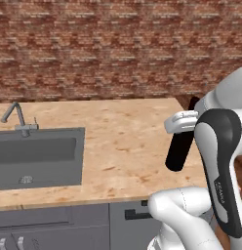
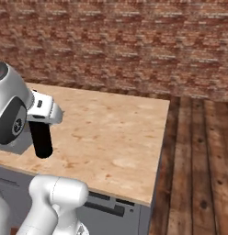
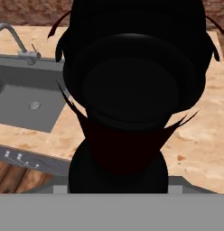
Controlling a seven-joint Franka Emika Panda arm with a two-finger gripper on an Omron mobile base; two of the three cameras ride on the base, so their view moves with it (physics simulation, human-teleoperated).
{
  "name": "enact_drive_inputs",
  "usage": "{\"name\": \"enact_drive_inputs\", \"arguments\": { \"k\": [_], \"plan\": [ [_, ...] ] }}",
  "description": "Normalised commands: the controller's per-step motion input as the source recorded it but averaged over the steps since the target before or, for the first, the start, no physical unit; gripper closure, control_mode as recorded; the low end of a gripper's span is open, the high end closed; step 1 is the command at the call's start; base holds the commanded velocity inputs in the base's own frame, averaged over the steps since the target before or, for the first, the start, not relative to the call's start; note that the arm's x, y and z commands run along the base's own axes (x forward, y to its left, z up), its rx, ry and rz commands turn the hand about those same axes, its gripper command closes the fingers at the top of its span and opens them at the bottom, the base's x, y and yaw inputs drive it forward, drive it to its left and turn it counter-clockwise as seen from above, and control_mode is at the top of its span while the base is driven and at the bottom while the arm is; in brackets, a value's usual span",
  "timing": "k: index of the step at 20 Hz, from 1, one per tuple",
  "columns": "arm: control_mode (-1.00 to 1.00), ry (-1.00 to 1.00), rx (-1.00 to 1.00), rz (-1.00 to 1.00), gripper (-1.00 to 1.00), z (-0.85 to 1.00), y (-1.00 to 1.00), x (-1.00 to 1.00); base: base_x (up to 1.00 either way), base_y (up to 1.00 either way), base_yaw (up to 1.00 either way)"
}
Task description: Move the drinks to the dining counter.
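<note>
While gripped by the fingers (image 1: 184,122) | wine bottle (image 1: 180,149) hangs near-upright, base tilted left; above dining counter (image 1: 123,146)

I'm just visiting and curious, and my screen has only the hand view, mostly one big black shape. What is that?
Observer: A tall black wine bottle, gripped near its top by the gripper.
Operator: Is it standing on something?
Observer: In the right base view its base looks slightly above the light wood dining counter, so it seems to be carried.
Operator: What's beyond the counter?
Observer: A brick wall behind it, and a wood plank floor past its right end.
</note>
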Motion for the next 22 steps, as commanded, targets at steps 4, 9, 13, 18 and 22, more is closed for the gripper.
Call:
{"name": "enact_drive_inputs", "arguments": {
  "k": [4,9,13,18,22],
  "plan": [
    [1.0,0.0,0.0,0.0,1.0,0.0,0.0,0.0,0.78,-0.02,-0.33],
    [1.0,0.0,0.0,0.0,1.0,0.0,0.0,0.0,0.72,0.11,-0.27],
    [1.0,0.0,0.0,0.0,1.0,0.0,0.0,0.0,0.74,0.08,-0.28],
    [1.0,0.0,0.0,0.0,1.0,0.0,0.0,0.0,0.66,0.04,-0.25],
    [-1.0,0.0,0.0,-0.03,1.0,0.0,0.0,0.12,0.4,0.0,-0.13]
  ]
}}
